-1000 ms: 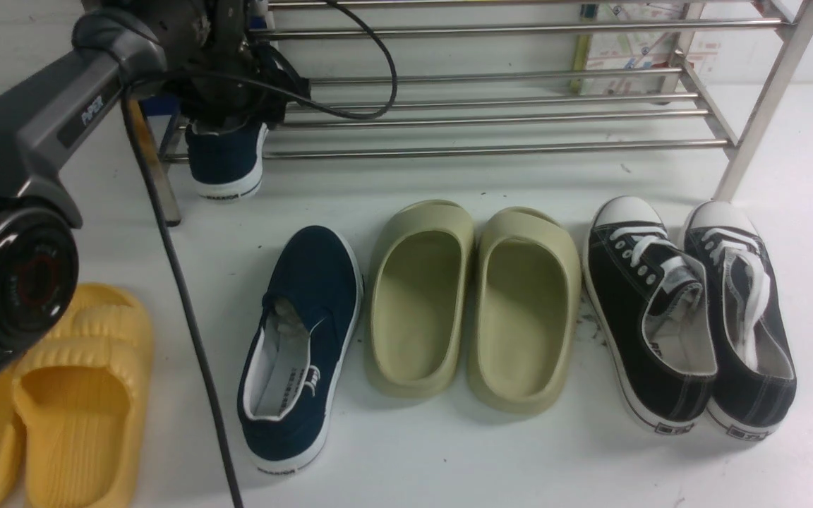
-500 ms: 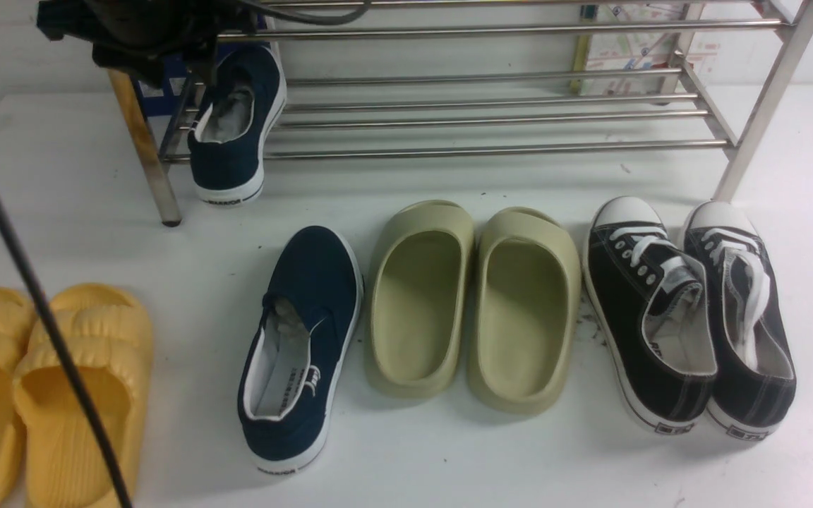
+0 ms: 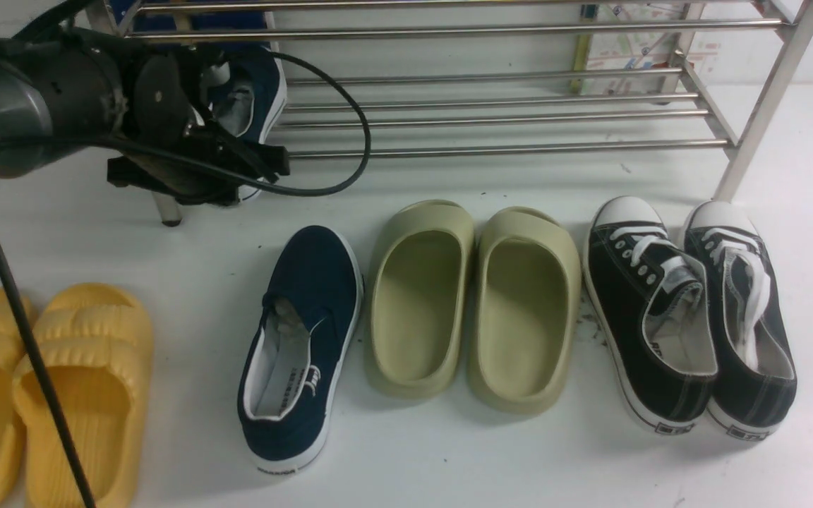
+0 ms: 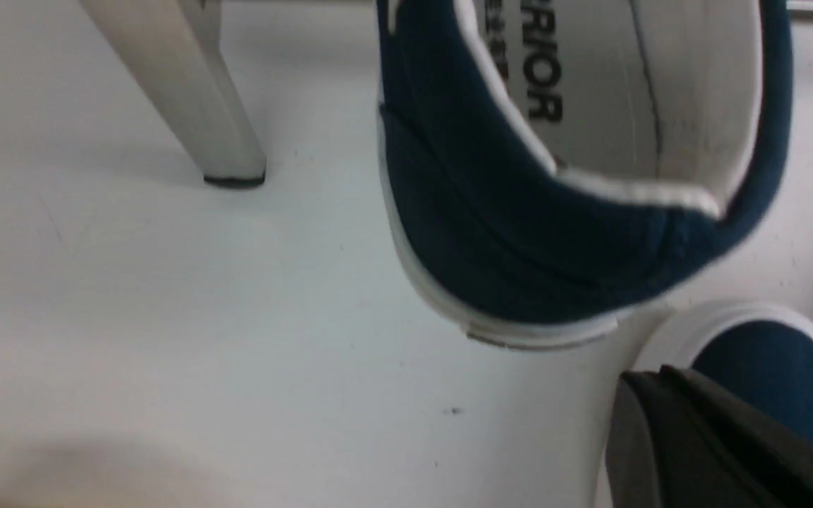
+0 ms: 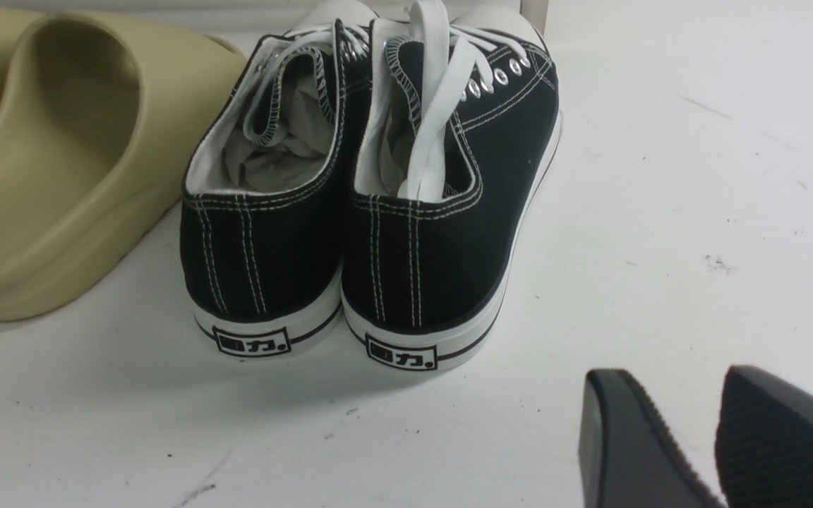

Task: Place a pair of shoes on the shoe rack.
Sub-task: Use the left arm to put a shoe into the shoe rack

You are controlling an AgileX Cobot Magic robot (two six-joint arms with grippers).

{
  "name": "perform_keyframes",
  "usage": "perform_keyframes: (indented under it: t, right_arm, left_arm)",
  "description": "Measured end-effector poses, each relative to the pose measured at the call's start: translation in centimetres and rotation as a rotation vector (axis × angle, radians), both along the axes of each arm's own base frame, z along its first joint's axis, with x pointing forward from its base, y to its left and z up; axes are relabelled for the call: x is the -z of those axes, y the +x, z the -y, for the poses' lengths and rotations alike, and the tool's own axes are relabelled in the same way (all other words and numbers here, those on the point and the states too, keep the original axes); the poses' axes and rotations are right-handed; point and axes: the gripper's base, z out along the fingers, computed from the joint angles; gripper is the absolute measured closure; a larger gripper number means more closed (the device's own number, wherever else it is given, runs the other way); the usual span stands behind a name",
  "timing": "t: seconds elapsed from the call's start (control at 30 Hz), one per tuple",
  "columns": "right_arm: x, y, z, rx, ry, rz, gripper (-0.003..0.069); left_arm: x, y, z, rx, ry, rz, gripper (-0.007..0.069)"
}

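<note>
Shoe rack (image 3: 505,149) carries one navy slip-on (image 3: 269,92), heel overhanging; its mate (image 3: 311,282) lies on the floor (image 3: 449,451). Left gripper (image 4: 660,402) is clenched empty, right gripper (image 5: 689,395) spread.

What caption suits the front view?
One navy slip-on sits on the steel rack; its twin lies in front, not yet placed.

Looks to me like a staged lab: white worktop (image 3: 491,458), steel shoe rack (image 3: 505,149), slides (image 3: 417,303) and black sneakers (image 3: 660,317) lined before it.
</note>
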Motion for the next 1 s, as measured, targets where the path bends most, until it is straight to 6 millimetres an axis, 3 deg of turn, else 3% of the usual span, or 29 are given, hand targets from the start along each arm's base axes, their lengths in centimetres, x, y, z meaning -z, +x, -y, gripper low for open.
perform_keyframes:
  t: [0.43, 1.0]
  right_arm:
    - [0.0, 0.0, 0.0, 0.0, -0.001, 0.0, 0.042]
    - [0.0, 0.0, 0.0, 0.0, -0.001, 0.0, 0.042]
  left_arm:
    - [-0.3, 1.9, -3.6, -0.157, -0.013, 0.07, 0.0638]
    - [-0.2, 1.8, -2.5, -0.051, -0.055, 0.051, 0.0638]
